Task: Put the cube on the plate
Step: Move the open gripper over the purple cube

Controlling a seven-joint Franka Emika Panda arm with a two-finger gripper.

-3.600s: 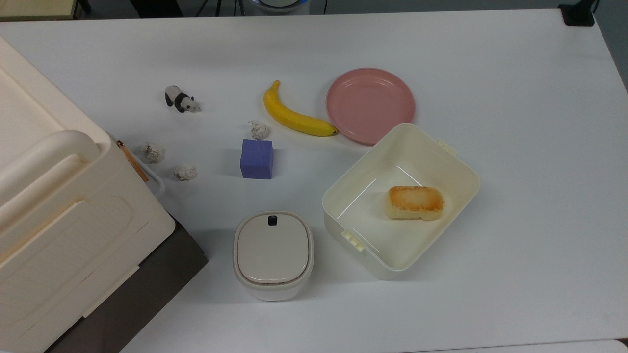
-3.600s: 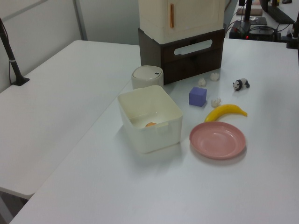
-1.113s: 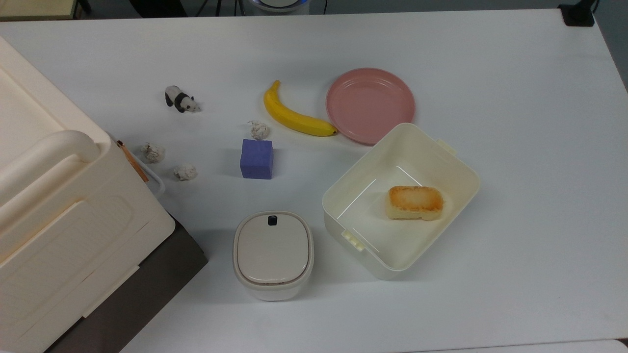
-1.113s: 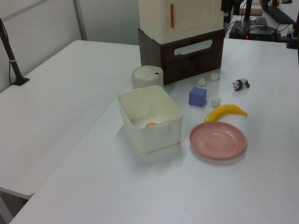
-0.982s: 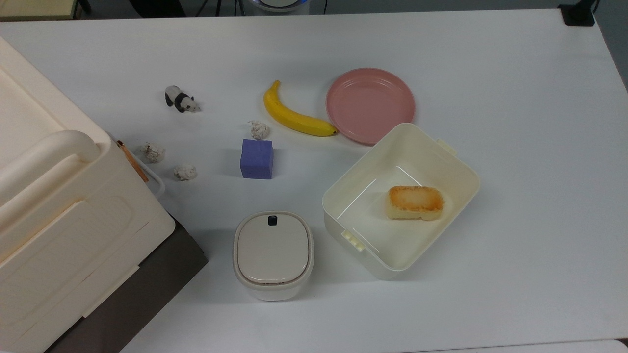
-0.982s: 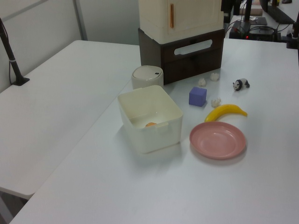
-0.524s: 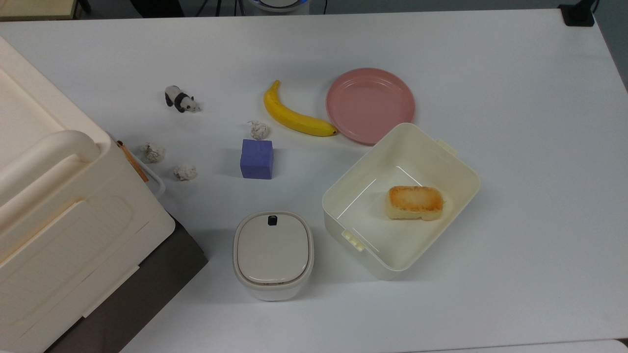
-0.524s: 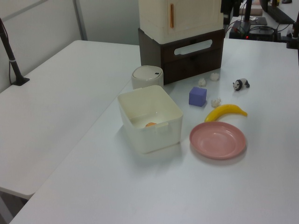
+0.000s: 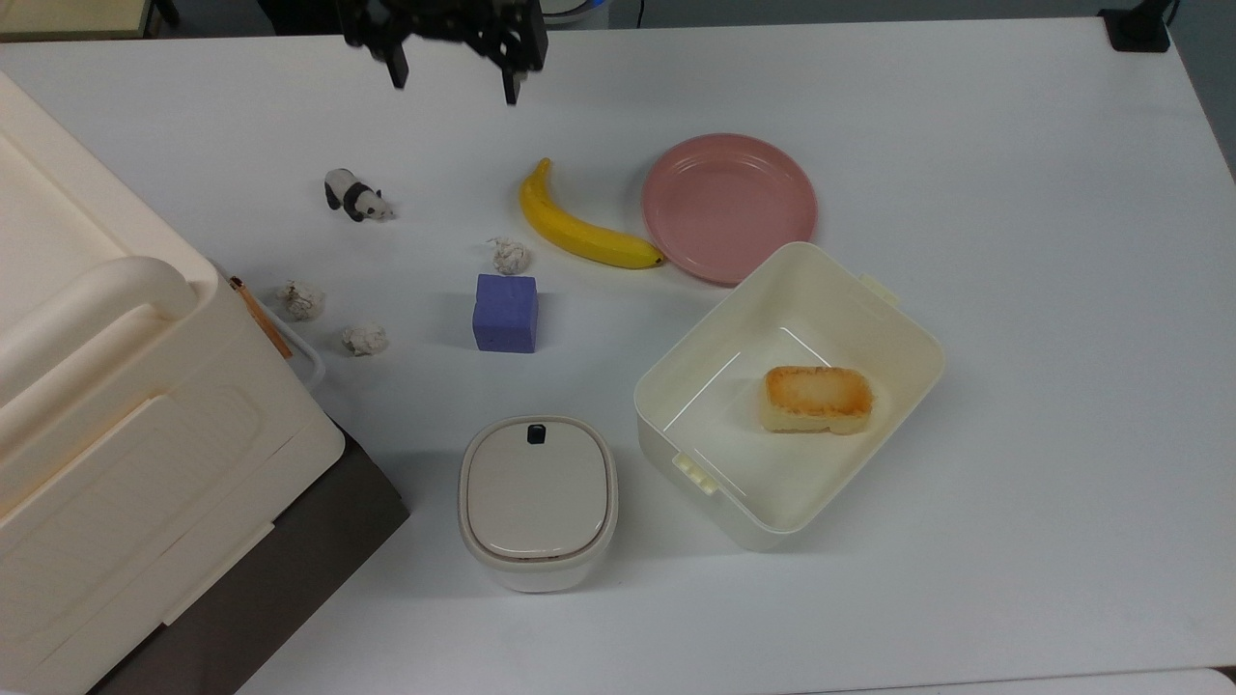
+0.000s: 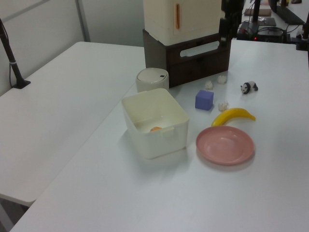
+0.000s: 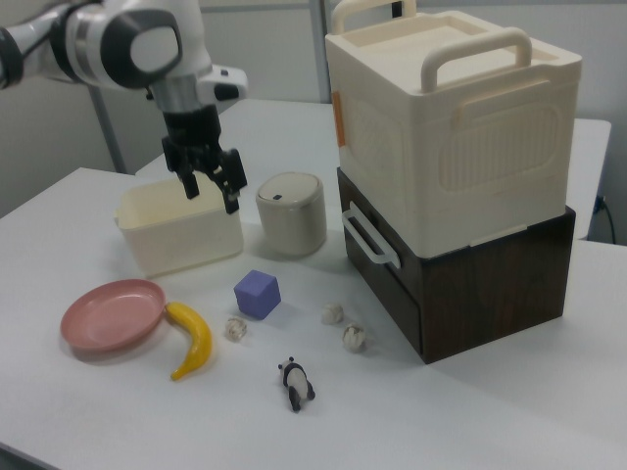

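The blue-purple cube (image 9: 505,313) (image 10: 204,100) (image 11: 257,294) rests on the white table, left of the tub in the top view. The round pink plate (image 9: 729,206) (image 10: 225,145) (image 11: 111,316) lies bare beyond a banana, up and to the right of the cube in the top view. My gripper (image 9: 452,82) (image 10: 226,36) (image 11: 211,191) hangs high over the table's far edge in the top view, well away from cube and plate. Its fingers are spread wide and hold nothing.
A banana (image 9: 579,232) lies between cube and plate. A cream tub (image 9: 874,290) holds a golden-brown bread block (image 9: 818,398). A small lidded bin (image 9: 538,502), a large cream box on a dark drawer unit (image 9: 116,434), a toy panda (image 9: 355,196) and three paper balls (image 9: 509,256) stand nearby.
My gripper has come into the top view from the far edge, open. The cube, plate and other objects have not moved.
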